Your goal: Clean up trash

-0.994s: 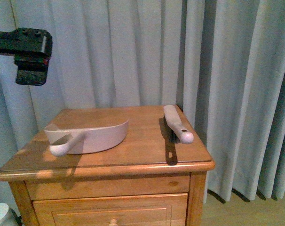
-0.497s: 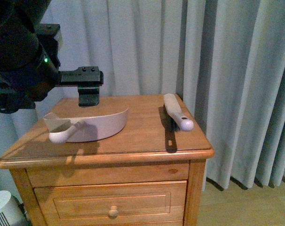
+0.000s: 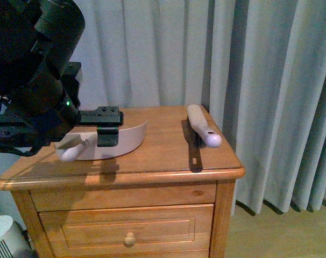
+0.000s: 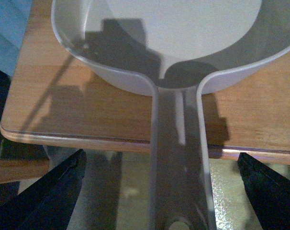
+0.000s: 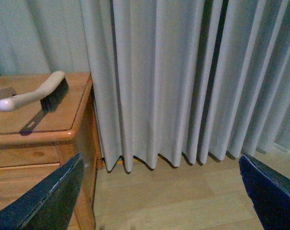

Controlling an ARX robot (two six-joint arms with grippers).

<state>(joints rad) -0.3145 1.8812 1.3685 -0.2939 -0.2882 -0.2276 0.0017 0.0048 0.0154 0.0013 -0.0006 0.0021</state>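
No trash wad shows in any view. The pinkish-beige dustpan (image 3: 124,141) lies on the left of the wooden nightstand (image 3: 152,174), its handle (image 3: 70,154) pointing past the front-left edge. My left gripper (image 3: 106,129) is open and low over the dustpan. In the left wrist view the left gripper (image 4: 160,160) straddles the dustpan handle (image 4: 178,143) without touching it, both fingers (image 4: 49,196) well apart. My right gripper (image 5: 159,165) is open and empty above the wood floor, to the right of the nightstand.
A hand brush (image 3: 203,133) with a white handle lies on the right of the nightstand, also in the right wrist view (image 5: 37,94). Grey curtains (image 3: 260,80) hang behind and to the right. A drawer with a knob (image 3: 129,240) sits below the top. A white round object (image 3: 4,236) stands at lower left.
My left arm has come down from high on the left and forward, so its open gripper is now low over the dustpan and around its handle. Dustpan and brush have not moved.
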